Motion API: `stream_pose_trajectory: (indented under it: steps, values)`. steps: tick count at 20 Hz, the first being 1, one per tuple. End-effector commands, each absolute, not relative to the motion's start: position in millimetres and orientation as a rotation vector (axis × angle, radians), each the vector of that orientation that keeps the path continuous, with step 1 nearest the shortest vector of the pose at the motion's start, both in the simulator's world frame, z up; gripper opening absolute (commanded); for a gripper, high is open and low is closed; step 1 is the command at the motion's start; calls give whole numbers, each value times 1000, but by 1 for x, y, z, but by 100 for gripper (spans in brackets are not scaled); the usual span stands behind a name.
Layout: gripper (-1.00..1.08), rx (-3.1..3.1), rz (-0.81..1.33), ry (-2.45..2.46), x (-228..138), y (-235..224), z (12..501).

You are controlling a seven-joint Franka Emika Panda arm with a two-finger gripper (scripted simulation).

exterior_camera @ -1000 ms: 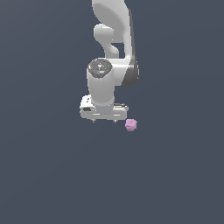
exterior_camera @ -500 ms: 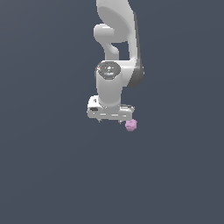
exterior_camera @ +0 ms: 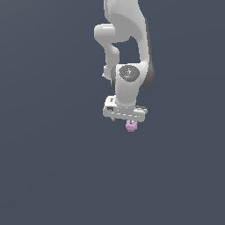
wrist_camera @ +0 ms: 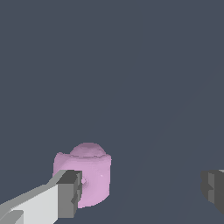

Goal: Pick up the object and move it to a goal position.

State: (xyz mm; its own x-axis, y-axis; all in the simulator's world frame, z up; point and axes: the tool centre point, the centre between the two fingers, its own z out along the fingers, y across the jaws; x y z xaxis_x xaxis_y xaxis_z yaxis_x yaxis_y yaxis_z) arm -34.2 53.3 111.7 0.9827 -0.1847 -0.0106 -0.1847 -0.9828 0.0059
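The object [exterior_camera: 130, 126] is a small pink-lilac lump lying on the dark grey floor. In the exterior view it peeks out just below the white hand of my gripper [exterior_camera: 126, 119], which hangs right over it. The wrist view shows the object [wrist_camera: 92, 173] with a domed top, close to one grey fingertip [wrist_camera: 70, 193] that covers part of its side. The other fingertip [wrist_camera: 214, 190] stands far off across a wide gap. My gripper [wrist_camera: 142, 192] is open and holds nothing.
A plain dark grey surface fills both views. The white arm [exterior_camera: 125, 39] rises from the hand to the top edge of the exterior view.
The hand has shifted toward the exterior view's right and come down over the object, which earlier lay beside the hand's right end. The object has not moved.
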Motion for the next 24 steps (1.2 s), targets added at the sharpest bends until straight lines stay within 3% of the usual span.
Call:
stream_pose_trajectory:
  steps: [1, 11, 24]
  values:
    - [100, 3120, -12, -333, -41, 69, 105]
    - [100, 3112, -1, -427, -60, 103, 92]
    - [100, 3112, -1, -432, -62, 106, 70]
